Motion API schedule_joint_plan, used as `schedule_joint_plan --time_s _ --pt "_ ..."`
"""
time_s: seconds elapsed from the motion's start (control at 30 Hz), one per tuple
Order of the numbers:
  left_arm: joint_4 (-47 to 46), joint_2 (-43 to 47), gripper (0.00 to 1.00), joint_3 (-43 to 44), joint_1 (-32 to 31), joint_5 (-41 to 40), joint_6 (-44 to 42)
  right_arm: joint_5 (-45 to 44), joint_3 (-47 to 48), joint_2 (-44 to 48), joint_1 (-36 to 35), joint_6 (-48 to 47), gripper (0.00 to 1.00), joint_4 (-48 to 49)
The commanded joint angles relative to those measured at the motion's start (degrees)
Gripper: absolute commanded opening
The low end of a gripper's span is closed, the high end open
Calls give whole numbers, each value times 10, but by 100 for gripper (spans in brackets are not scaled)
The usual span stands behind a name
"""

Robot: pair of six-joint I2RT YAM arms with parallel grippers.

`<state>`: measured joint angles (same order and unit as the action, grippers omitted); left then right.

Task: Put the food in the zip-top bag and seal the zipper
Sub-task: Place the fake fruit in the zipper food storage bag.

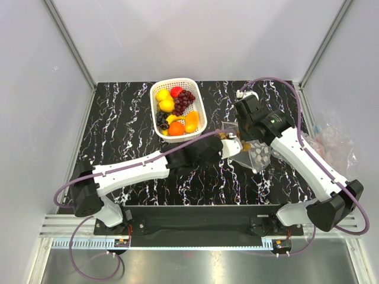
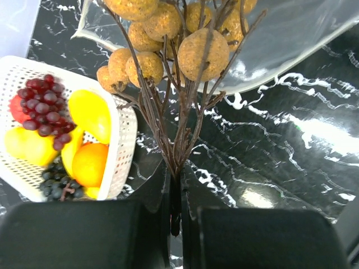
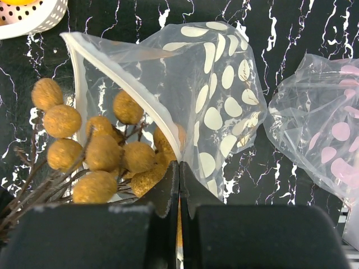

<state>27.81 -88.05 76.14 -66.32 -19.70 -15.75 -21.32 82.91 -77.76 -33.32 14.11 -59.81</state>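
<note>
At the bag (image 3: 224,84) mouth: tan grapes (image 2: 205,53).
Left wrist view: left hand (image 2: 175,185) clamped on their stem. Right wrist view: right hand (image 3: 179,174) pinching bag rim. Black marbled counter (image 1: 118,130), white walls (image 1: 207,35).

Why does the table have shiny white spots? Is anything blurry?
Left wrist view: glare whitens the glossy table; the tan grapes look sharp, the close-up left gripper fuzzy. Right wrist view: the zip-top bag is sharp. Top view: even light.

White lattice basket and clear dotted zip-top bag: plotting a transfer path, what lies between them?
In the left wrist view, the tan toy grape bunch, pinched by the left tool, over bare black marbled tabletop, lies between basket and bag.
</note>
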Motion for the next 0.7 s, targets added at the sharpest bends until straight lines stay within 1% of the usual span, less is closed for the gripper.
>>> schedule_joint_plan --time_s 0.0,0.2,0.37,0.5,0.67 --pt "21 -20 0 41 -9 -67 -33 -4 22 8 3 -6 0 -1" --pt "26 -32 0 39 -9 -89 -39 -3 29 5 3 -5 0 -14" --pt "46 -47 0 45 -8 -132 -46 -29 27 0 3 -1 0 -28" --pt "27 -34 0 28 -8 -119 -49 -28 23 1 4 0 0 -26" --pt "30 -39 0 34 -7 -135 -51 -3 25 2 3 0 0 -23"
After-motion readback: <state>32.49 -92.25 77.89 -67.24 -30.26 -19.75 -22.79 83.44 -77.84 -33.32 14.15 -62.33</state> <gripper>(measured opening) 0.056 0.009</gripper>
